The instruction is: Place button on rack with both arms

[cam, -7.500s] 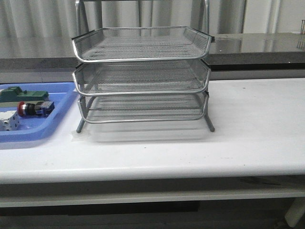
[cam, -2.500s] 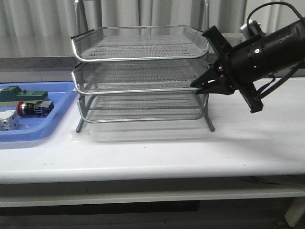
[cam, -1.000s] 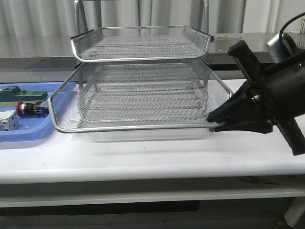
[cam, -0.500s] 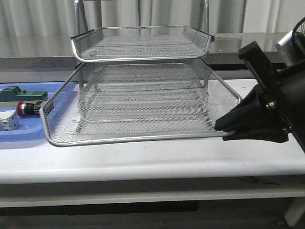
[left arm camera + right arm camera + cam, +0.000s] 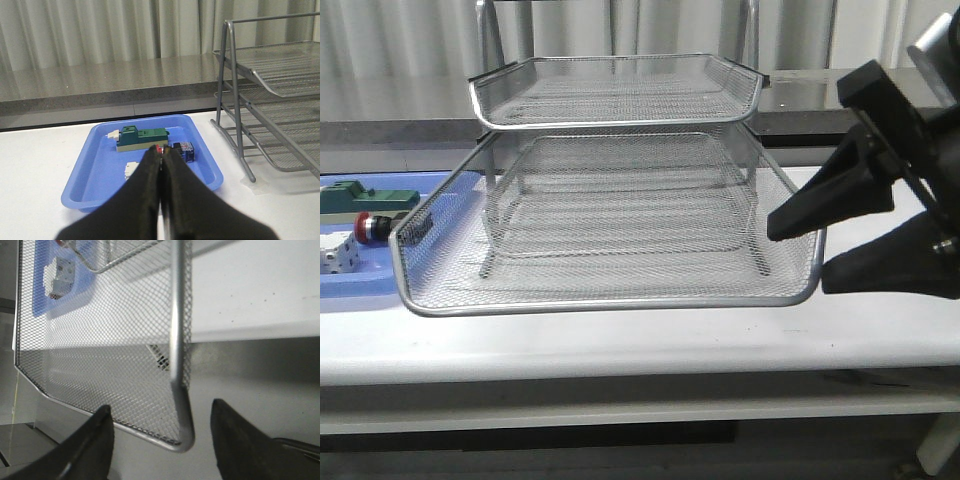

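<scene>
The button (image 5: 368, 227), red cap and blue rear block, lies in the blue tray, partly behind the mesh. It also shows in the left wrist view (image 5: 181, 149), just beyond my left gripper (image 5: 160, 153), which is shut and empty over the tray's near side. The rack (image 5: 618, 122) stands mid-table with its middle tray (image 5: 610, 299) pulled far out toward the front. My right gripper (image 5: 800, 258) is open, its fingers apart on either side of that tray's front right corner (image 5: 182, 437) without touching it. My left gripper is out of the front view.
The blue tray (image 5: 80, 176) at the left also holds a green block (image 5: 142, 138) and a white cube (image 5: 131, 170). The pulled-out mesh tray overhangs the blue tray's right edge (image 5: 360, 292). A dark counter runs behind the table.
The middle tray has slid further out toward the front. My right gripper, shut on its front right corner before, has opened and let go of it.
</scene>
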{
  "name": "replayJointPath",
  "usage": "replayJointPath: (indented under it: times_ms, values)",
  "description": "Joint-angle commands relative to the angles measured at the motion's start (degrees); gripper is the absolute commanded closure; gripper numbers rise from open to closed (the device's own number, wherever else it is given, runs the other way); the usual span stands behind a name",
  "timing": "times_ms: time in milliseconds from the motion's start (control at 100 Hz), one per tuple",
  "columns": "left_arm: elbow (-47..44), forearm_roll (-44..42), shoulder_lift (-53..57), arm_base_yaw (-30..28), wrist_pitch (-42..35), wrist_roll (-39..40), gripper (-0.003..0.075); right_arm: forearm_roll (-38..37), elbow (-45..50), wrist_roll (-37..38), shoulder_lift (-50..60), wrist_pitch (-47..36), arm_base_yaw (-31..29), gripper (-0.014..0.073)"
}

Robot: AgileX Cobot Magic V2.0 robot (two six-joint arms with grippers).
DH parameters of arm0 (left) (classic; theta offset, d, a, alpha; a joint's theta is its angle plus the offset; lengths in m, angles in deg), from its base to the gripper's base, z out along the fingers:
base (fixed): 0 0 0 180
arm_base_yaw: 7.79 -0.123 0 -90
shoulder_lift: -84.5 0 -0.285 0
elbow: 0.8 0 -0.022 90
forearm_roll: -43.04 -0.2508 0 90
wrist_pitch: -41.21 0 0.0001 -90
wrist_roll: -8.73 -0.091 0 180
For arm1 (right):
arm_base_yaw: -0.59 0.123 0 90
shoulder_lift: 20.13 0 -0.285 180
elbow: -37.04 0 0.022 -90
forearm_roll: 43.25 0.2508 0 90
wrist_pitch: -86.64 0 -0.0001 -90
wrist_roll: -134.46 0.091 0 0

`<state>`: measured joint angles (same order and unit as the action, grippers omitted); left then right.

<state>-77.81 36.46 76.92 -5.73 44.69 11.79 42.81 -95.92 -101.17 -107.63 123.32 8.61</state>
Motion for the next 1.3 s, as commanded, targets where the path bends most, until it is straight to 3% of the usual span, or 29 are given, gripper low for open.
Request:
replayJointPath:
  times_ms: [0, 160, 440, 700, 1290]
  values:
    - [-3.2, 0.4, 1.9, -0.2, -4.6, 0.7, 0.0741, -1.1, -0.8, 0.3, 3.9, 1.3, 0.0, 0.0144]
    - [-3.2, 0.4, 1.9, -0.2, -4.6, 0.7, 0.0741, -10.6, -0.8, 8.3, 7.8, 1.2, 0.0, 0.0144]
    - [-3.2, 0.4, 1.9, -0.2, -4.6, 0.7, 0.0741, -37.9, -3.2, 28.0, 15.5, 0.3, 0.0, 0.015]
    - [-3.2, 0.4, 1.9, -0.2, -4.6, 0.7, 0.0741, -63.2, -9.7, 44.4, 24.7, 4.6, 0.0, 0.015]
    - [-3.2, 0.4, 1.9, -0.2, -4.6, 0.7, 0.0741, -86.6, -11.2, 58.4, 49.0, 13.9, 0.0, 0.015]
